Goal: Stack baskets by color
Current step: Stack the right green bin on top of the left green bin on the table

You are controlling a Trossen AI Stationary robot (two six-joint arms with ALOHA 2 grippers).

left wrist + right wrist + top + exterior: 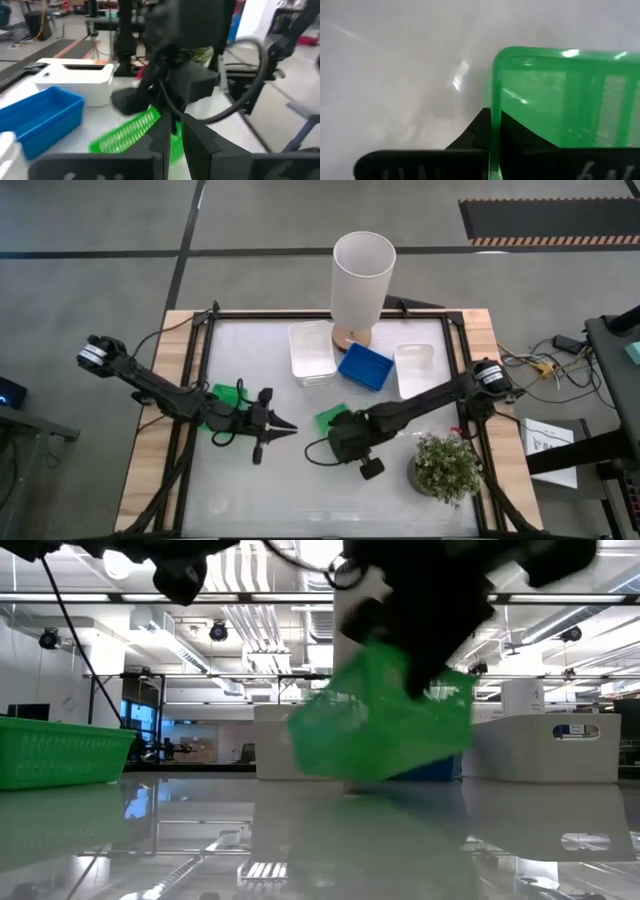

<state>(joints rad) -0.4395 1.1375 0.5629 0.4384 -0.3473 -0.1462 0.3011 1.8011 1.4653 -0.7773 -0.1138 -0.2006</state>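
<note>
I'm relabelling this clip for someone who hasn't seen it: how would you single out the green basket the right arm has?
Start at the tall white cylinder at the table's far edge and come toward the middle, past the blue basket. There the right gripper has its fingers shut on the rim of a green basket. Unlike the other green basket, it hangs tilted, off the table.

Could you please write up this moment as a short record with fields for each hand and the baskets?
right hand: shut on the rim of a green basket, which is tilted in the low view
left hand: slightly open, empty, beside the other green basket
blue basket: on the table in front of the white cylinder
white baskets: one left of the blue basket, one right of it
plant: near the table's right corner
</note>
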